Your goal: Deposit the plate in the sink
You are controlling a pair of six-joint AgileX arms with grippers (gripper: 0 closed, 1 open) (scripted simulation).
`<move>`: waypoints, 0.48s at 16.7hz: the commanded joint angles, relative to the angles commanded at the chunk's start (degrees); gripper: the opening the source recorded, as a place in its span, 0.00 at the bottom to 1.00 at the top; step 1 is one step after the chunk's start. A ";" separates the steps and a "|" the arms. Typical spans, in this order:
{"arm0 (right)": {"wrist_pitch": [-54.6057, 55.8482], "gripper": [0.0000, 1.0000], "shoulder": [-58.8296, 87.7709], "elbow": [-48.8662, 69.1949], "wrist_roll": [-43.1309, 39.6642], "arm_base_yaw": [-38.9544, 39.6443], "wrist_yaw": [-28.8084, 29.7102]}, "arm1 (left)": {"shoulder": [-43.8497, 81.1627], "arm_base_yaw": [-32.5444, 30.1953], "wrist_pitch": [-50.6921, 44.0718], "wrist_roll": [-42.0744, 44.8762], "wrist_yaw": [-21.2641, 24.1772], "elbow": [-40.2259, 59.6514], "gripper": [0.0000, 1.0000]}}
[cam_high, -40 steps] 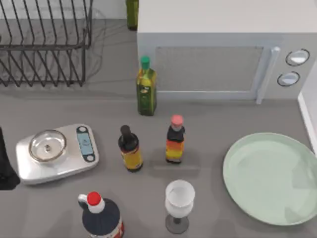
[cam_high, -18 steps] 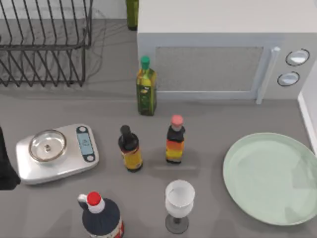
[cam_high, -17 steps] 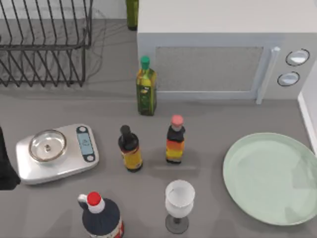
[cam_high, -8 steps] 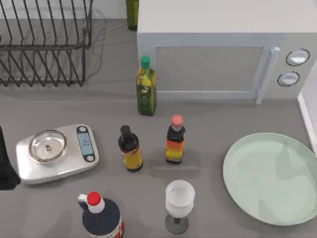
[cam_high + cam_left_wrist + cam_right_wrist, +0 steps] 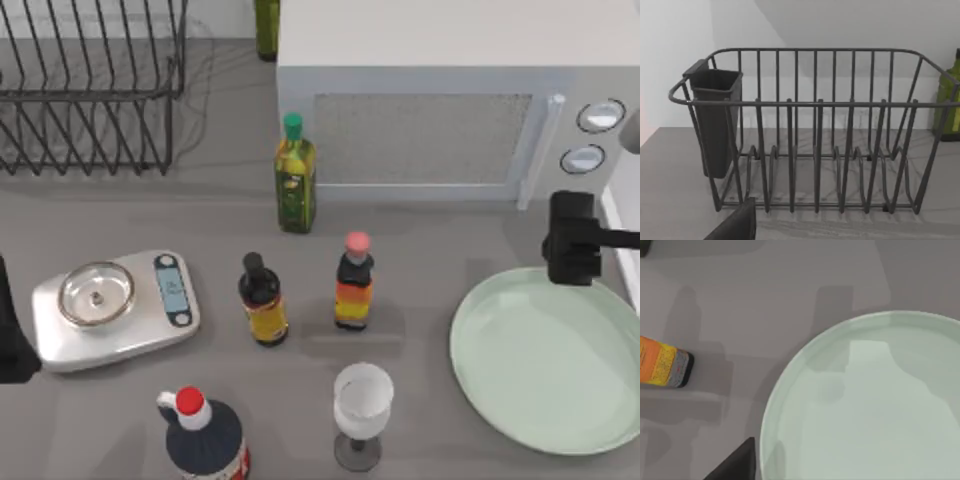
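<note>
The plate lies flat on the table, in front of the microwave toward its knob end, untouched. The right gripper hovers between the microwave and the plate's far rim; how far its fingers are open cannot be determined. The left arm is parked far from the microwave, beside the scale. The sink rim runs beside the plate.

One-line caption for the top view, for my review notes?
Right gripper above the far rim of the plate, which lies flat on the table by the sink.
</note>
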 joint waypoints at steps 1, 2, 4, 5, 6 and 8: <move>-3.12 1.00 5.70 4.00 1.84 1.80 0.00 | 0.00 0.00 0.00 0.00 0.00 0.00 1.00; -6.10 1.00 11.20 7.83 3.59 3.51 0.00 | 0.00 0.00 0.00 0.00 0.00 0.00 1.00; -11.52 1.00 21.26 14.80 6.79 6.64 0.01 | 0.00 0.00 0.00 0.00 0.00 0.00 1.00; -13.91 1.00 25.67 17.87 8.20 8.01 0.01 | 0.00 0.00 0.00 0.00 0.00 0.00 1.00; -16.03 1.00 29.56 20.60 9.45 9.24 0.01 | 0.00 0.00 0.00 0.00 0.00 0.00 1.00; -19.44 1.00 35.60 24.95 11.46 11.20 0.01 | 0.00 0.00 0.00 0.00 0.00 0.00 1.00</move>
